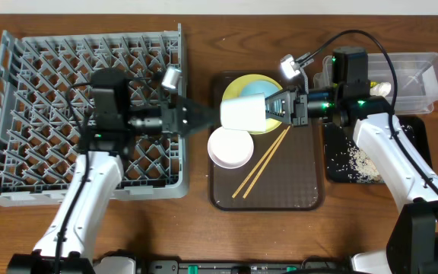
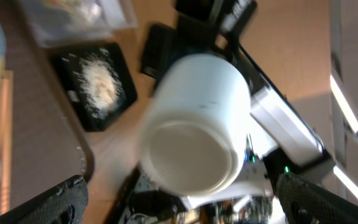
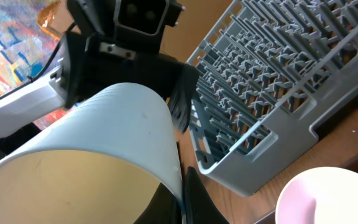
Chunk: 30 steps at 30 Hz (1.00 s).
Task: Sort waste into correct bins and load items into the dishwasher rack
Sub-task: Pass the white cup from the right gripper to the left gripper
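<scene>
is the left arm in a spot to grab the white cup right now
Probably yes. The cup hangs in the air in the right gripper, just ahead of the left gripper, whose fingers are spread wide, and nothing lies between them.

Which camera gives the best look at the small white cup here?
Left wrist: the small white cup shows whole, base toward the lens, slightly blurred. Overhead shows it small, on its side, between the left gripper and right gripper. Right wrist crops it to the rim and part of the wall.

White cup [image 2: 194,124] centre frame, rice [image 2: 98,84] on black tray [image 2: 122,73]
</scene>
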### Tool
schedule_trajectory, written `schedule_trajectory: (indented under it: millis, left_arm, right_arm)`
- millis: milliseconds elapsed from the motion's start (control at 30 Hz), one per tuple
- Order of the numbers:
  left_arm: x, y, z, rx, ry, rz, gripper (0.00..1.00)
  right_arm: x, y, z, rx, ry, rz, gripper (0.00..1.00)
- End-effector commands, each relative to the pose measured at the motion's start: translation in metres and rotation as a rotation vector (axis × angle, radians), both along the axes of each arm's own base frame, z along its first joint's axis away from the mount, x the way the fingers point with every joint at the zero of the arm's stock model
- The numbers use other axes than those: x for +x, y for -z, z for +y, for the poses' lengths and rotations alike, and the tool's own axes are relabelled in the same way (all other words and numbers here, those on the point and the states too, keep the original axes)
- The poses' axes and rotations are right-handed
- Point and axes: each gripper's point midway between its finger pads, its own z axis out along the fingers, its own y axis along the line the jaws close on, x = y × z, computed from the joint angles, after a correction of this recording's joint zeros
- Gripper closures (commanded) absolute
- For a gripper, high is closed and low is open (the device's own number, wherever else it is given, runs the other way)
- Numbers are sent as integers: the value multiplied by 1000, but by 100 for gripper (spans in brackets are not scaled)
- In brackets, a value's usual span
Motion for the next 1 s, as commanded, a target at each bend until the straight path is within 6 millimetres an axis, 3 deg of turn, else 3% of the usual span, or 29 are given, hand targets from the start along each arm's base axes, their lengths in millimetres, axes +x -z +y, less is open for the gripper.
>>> schedule_trajectory:
  millis: [0,400,733,967]
  left_arm:
    - [-14,-16,-15,-29,89,-12,2]
    - [-15,-26,-47,-21,80,-30,3]
    - [-12,-25,-51,-14,55,-40,26]
    - [-10,-25,-51,-11,43,-59,29]
  right_arm:
    - [-4,-6,4,25,-35,4,99]
    - [-8,-7,9,26,-53,-1,99]
    - [-12,-7,16,23,-70,-11,99]
    - [-12,-7,17,23,-71,-6,99]
